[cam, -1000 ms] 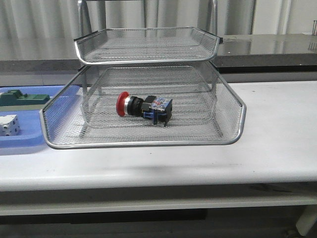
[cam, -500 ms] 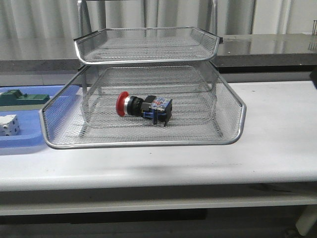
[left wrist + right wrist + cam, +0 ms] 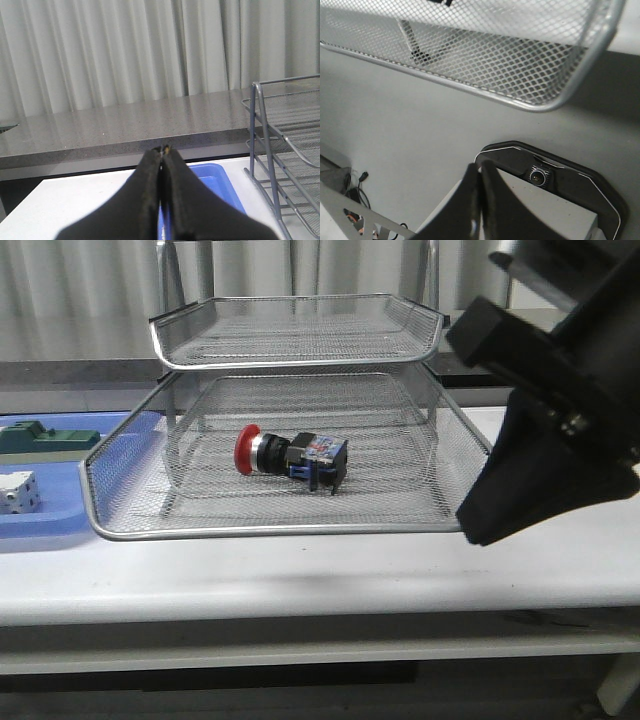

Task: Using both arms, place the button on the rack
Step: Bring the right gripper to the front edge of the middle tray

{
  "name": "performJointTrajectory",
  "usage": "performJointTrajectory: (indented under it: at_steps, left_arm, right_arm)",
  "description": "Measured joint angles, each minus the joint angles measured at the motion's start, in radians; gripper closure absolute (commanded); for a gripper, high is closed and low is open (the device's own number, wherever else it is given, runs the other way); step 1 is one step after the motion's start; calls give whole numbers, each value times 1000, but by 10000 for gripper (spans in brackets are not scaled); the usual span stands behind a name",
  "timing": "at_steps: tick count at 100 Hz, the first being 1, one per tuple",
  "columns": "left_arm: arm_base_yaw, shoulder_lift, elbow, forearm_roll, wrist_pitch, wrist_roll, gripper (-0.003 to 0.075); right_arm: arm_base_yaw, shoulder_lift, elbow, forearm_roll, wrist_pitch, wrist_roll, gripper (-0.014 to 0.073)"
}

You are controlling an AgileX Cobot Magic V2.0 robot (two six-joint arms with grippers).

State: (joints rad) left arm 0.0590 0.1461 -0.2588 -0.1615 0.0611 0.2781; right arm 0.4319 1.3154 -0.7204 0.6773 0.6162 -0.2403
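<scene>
red-headed button (image 3: 290, 456) in rack (image 3: 300, 530) lower tray | left fingers (image 3: 161, 200) clenched | right fingers (image 3: 479, 200) clenched

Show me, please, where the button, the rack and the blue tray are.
button (image 3: 290, 454), front view, on its black collar.
rack (image 3: 300, 531), front view, on the lower tray's front rim.
blue tray (image 3: 40, 525), front view, on its near edge.

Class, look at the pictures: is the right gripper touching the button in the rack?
Apart. The right wrist view shows the right gripper shut over bare table outside the rack; the front view shows the button lying alone in the pulled-out tray.
</scene>
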Motion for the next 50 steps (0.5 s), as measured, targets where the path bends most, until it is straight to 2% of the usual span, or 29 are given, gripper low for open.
performJointTrajectory:
  at_steps: [50]
  left_arm:
    - [0, 0, 0, 0, 0, 0, 741]
  right_arm:
    - [170, 208, -4, 81, -221, -3, 660]
